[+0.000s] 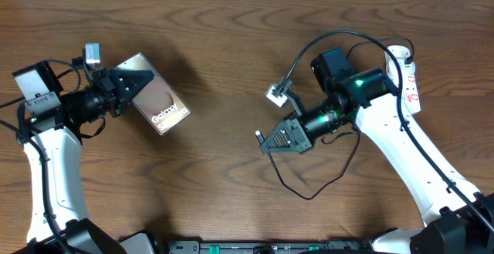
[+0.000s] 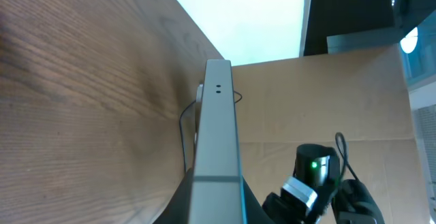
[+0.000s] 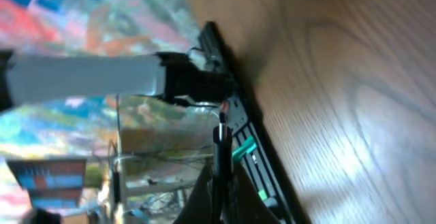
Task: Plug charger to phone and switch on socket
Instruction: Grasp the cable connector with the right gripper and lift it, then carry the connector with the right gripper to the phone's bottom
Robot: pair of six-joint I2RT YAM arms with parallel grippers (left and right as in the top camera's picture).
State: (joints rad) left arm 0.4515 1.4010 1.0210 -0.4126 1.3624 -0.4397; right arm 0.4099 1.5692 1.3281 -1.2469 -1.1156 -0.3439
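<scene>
The left tool [image 1: 133,84] is clamped on one end of the phone [image 1: 160,106], which sits in the upper left of the overhead view. The phone's bronze face with the white "Galaxy" lettering is turned up toward the camera and angled toward lower right. A soft shadow falls on the wood up and to the right of the phone, so it looks lifted off the surface [image 1: 216,45]. In the left wrist view the phone [image 2: 216,135] shows edge-on as a narrow grey strip rising from between the dark fingers [image 2: 178,207] at the bottom of the frame. Two tiny holes mark its far edge.

The right tool [image 1: 266,140] is just right of centre in the overhead view, pinched tight on the tip end of the charger [image 1: 309,198]. The small plug tip pokes out toward the left, well apart from the phone. The charger's thin black cable drops from the tool, loops toward the lower middle of the frame and climbs back up under the right arm. In the right wrist view the thin dark tip [image 3: 221,139] stands straight up out of the closed fingers [image 3: 199,193].

The socket [image 1: 409,84] lies at the upper right, a white strip with red markings, partly covered by the right arm.
</scene>
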